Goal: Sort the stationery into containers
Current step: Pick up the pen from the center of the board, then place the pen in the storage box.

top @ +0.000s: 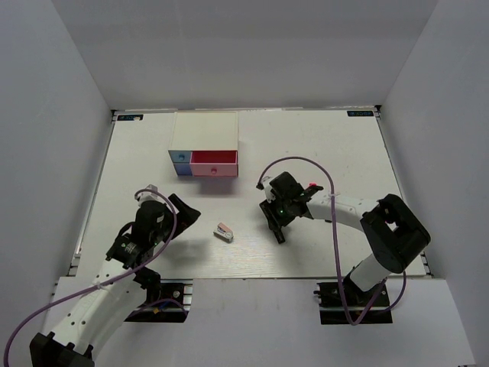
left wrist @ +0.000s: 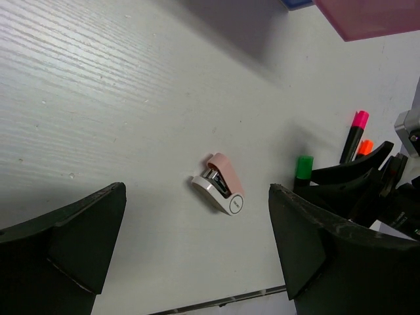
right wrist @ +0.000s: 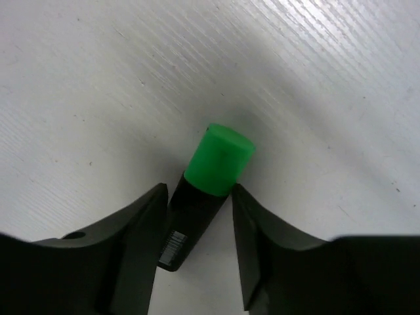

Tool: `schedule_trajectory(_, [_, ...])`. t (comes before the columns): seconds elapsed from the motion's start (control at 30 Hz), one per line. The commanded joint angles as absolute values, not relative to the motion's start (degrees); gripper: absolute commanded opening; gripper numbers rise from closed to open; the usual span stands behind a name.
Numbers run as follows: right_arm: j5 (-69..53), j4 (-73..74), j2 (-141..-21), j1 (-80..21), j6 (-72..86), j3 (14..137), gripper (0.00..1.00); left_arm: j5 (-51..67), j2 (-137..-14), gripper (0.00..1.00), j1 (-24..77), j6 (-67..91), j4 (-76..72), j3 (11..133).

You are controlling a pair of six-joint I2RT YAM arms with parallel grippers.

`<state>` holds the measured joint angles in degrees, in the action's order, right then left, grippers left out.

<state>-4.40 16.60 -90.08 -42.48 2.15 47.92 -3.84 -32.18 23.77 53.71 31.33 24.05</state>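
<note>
Nearest the bases, the left fingers (left wrist: 72, 243) are spread wide above the white surface (top: 321, 145). Just beyond them, the pink-and-white stapler (left wrist: 220, 192) is seen lying on the surface, apart from both fingers. Further right, the right fingers (right wrist: 131, 249) are set close on either side of the black barrel of the green-capped highlighter (right wrist: 210, 177); whether it is actually pinched cannot be told. The pink-capped highlighter (left wrist: 359, 121) and orange-capped highlighter (left wrist: 365, 146) are seen just behind. Farthest back, the white-topped drawer box (top: 205, 131) is placed, its light blue front (top: 182, 157) and pink front (top: 214, 163) turned toward the arms.
</note>
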Motion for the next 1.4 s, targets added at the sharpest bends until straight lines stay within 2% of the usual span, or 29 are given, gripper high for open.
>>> schedule_trajectory(0.0, [-4.7,17.6,-91.1,-43.7,2.9,47.7,0.46,-4.9,-31.3,1.00,24.0,55.5,32.2,24.7])
schedule_trajectory(0.17, [-6.6,19.2,-90.1,-43.7,-2.5,49.6,0.25,-4.9,-31.3,1.00,24.0,55.5,31.5,24.2])
schedule_trajectory(0.47, [-12.0,14.4,-81.0,-42.7,-17.6,59.1,0.12,-3.9,-32.4,1.00,24.0,55.5,29.6,23.0])
schedule_trajectory(0.57, [-14.7,11.3,-80.1,-42.7,-20.0,64.8,0.00,-3.9,-31.1,1.00,24.0,56.0,29.6,21.9])
schedule_trajectory(0.73, [-20.2,9.5,-85.6,-42.5,-19.9,77.6,0.00,-3.9,-29.4,1.00,24.0,56.5,29.1,21.4])
schedule_trajectory(0.93, [-30.0,2.0,-91.4,-42.7,-27.5,84.1,0.00,-2.8,-29.4,1.00,24.0,57.0,27.9,20.3])
schedule_trajectory(1.07, [-31.4,-3.1,-96.8,-43.0,-28.8,89.4,0.00,-2.8,-29.4,1.00,24.0,57.0,27.4,19.8])
schedule_trajectory(1.37, [-32.3,-9.0,-106.1,-42.7,-32.9,92.9,0.00,-2.8,-28.8,1.00,24.0,58.1,26.3,18.2])
